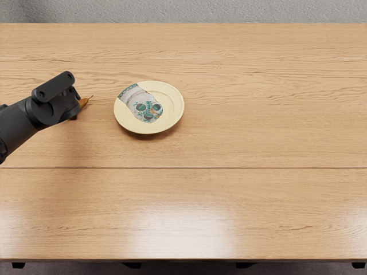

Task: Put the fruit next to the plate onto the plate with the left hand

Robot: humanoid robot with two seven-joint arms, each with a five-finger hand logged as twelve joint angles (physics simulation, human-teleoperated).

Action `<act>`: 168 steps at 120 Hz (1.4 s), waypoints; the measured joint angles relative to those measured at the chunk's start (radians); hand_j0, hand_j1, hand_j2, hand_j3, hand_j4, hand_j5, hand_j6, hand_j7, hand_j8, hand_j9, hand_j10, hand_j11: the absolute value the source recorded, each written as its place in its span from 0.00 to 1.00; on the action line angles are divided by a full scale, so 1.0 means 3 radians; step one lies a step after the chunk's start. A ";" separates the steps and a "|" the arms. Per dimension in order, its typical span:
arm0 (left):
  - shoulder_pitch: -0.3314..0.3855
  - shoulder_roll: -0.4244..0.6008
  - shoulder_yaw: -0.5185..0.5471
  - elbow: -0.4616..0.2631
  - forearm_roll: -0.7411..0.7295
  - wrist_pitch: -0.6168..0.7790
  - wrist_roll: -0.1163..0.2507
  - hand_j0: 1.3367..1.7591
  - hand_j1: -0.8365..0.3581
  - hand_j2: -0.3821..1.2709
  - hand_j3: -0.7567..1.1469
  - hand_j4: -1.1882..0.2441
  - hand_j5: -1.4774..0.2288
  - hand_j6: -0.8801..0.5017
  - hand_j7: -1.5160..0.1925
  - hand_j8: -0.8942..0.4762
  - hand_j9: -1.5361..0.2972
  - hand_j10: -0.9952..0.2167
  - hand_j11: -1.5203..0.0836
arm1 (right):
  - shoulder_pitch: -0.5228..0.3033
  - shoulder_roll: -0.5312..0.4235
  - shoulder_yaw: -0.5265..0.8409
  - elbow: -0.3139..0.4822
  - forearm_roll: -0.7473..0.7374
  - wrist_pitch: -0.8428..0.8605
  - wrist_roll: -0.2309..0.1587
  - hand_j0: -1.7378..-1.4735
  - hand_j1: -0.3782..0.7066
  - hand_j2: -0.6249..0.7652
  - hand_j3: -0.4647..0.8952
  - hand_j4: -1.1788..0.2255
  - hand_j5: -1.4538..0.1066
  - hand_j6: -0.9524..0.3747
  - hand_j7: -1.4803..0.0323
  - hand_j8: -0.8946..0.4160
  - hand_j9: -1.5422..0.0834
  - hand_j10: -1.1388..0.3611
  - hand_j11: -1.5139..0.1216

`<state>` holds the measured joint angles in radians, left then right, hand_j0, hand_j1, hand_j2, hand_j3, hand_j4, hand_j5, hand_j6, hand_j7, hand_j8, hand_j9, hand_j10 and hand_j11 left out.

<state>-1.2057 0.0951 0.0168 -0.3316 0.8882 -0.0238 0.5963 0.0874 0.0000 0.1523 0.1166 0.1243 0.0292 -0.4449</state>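
Observation:
A cream plate (174, 105) with a green and blue pattern on its left half lies on the wooden table, left of centre. Just left of the plate, only the orange-brown tip of the fruit (85, 102) shows. The rest of it is hidden under my left hand (62, 98). The dark left arm comes in from the left edge and the hand sits over the fruit, about a hand's width from the plate's rim. From this view I cannot tell whether the hand holds the fruit.
The wooden table (241, 172) stretches wide to the right and towards the front edge. A grey floor strip shows beyond its far edge.

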 joint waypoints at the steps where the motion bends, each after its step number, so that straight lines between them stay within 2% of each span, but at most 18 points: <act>1: 0.0000 0.0000 0.0000 -0.0001 0.0000 0.0000 0.0001 0.76 0.45 0.31 0.40 0.45 0.45 0.24 0.47 0.26 0.45 0.37 0.50 | 0.0000 0.0000 0.0000 0.0000 0.0000 0.0000 0.0000 0.30 0.03 0.45 0.34 0.84 0.93 0.72 0.98 0.68 0.95 0.76 0.93; 78: -0.0026 0.0000 0.0001 -0.0019 -0.0042 -0.0093 0.0048 0.75 0.43 0.39 0.40 0.40 0.38 0.23 0.39 0.28 0.37 0.30 0.41 | 0.0000 0.0000 0.0002 0.0000 -0.0001 0.0000 0.0000 0.30 0.03 0.45 0.34 0.84 0.93 0.72 0.98 0.68 0.95 0.76 0.93; 123: -0.0063 0.0020 -0.0012 -0.0019 -0.0125 -0.0197 0.0052 0.74 0.44 0.35 0.40 0.43 0.32 0.26 0.34 0.30 0.33 0.33 0.36 | 0.0000 0.0000 0.0001 0.0000 -0.0003 0.0000 0.0000 0.30 0.03 0.45 0.34 0.84 0.93 0.72 0.98 0.68 0.95 0.76 0.93; 168: -0.0097 0.0041 -0.0010 -0.0019 -0.0292 -0.0345 0.0049 0.74 0.40 0.38 0.40 0.48 0.24 0.32 0.29 0.36 0.28 0.39 0.29 | 0.0000 0.0000 0.0003 0.0000 -0.0004 0.0000 0.0000 0.30 0.03 0.45 0.34 0.84 0.93 0.72 0.98 0.68 0.95 0.76 0.93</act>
<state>-1.2349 0.1074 0.0139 -0.3374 0.8007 -0.1272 0.6109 0.0874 0.0000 0.1531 0.1166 0.1232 0.0292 -0.4449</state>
